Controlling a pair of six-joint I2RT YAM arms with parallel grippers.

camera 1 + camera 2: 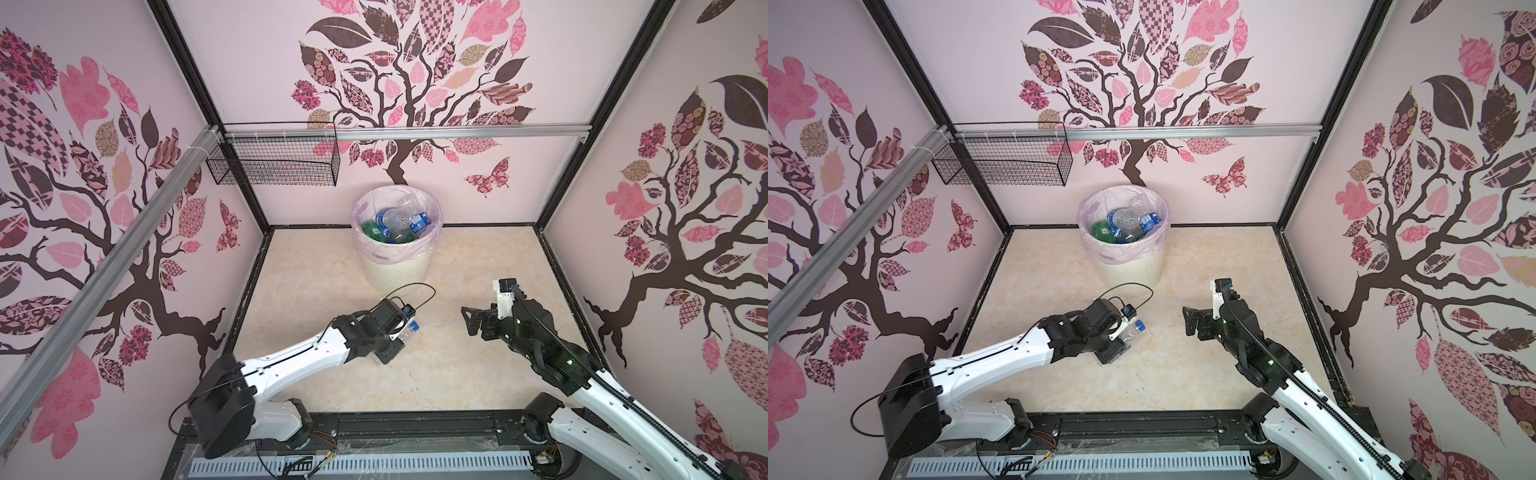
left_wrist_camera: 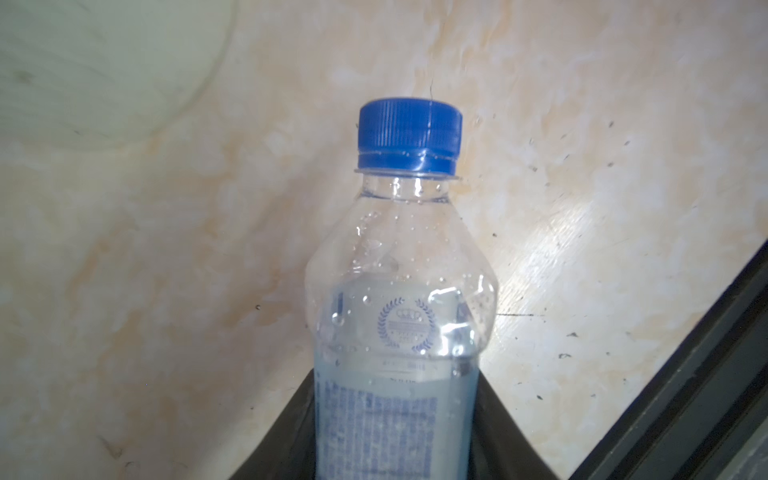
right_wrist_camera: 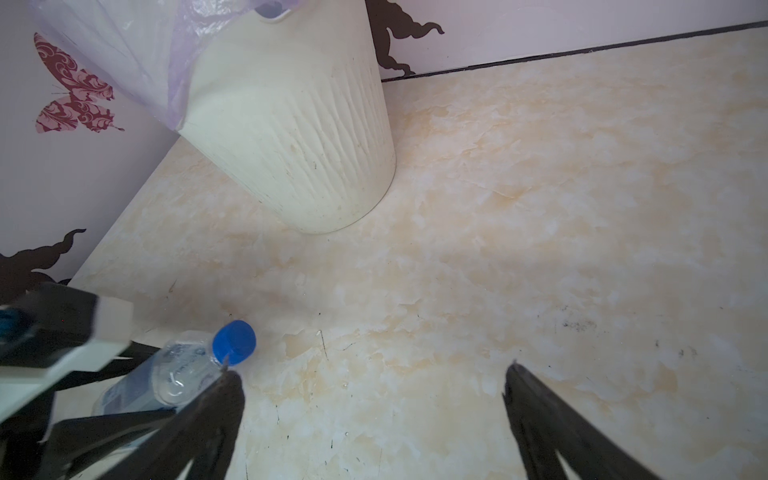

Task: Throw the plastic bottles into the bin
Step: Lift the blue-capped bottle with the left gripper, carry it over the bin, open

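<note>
My left gripper (image 1: 397, 343) is shut on a clear plastic bottle (image 1: 410, 329) with a blue cap and a pale blue label, low over the floor in front of the bin. The left wrist view has this bottle (image 2: 399, 286) squeezed between the two dark fingers (image 2: 297, 415), cap pointing away. The bin (image 1: 395, 274) is cream, ribbed and lined with a pale pink bag, and stands at the back wall. Several bottles (image 1: 395, 224), clear and green, lie inside it. My right gripper (image 1: 471, 320) hangs open and empty to the right of the held bottle (image 3: 183, 365).
A black wire mesh basket (image 1: 274, 162) hangs on the rail at the back left. Walls with a tree pattern close in the marbled floor (image 1: 457, 374) on three sides. A black frame rail (image 1: 415, 428) runs along the front edge between the arm bases.
</note>
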